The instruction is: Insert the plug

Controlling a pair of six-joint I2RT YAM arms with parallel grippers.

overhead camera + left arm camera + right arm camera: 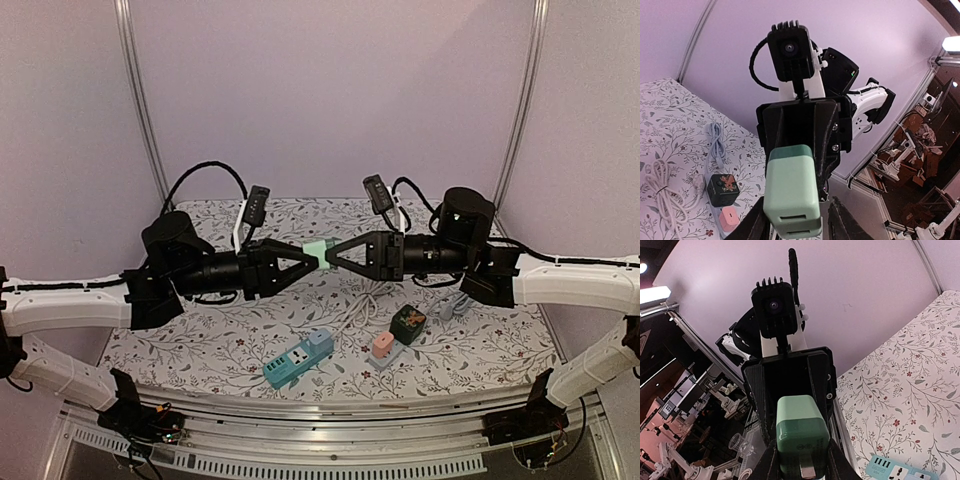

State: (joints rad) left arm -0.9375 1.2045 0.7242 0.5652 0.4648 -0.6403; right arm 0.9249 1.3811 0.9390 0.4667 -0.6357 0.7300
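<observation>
The mint-green plug (318, 252) hangs in mid-air above the table, between both grippers, which meet tip to tip. My right gripper (331, 254) is shut on it; in the right wrist view the plug (802, 437) sits clamped between the fingers (767, 465), metal prong toward the camera. My left gripper (306, 255) reaches around the plug's other end. In the left wrist view the plug (791, 192) touches one finger (754, 225), while a gap shows beside the other. The teal power strip (297, 360) lies on the table below.
A black cube adapter (408, 322) and a pink adapter (382, 345) sit right of the strip. A coiled white cable (355, 315) and a grey cable (452, 305) lie nearby. The floral cloth (200, 340) ends at a metal rail in front.
</observation>
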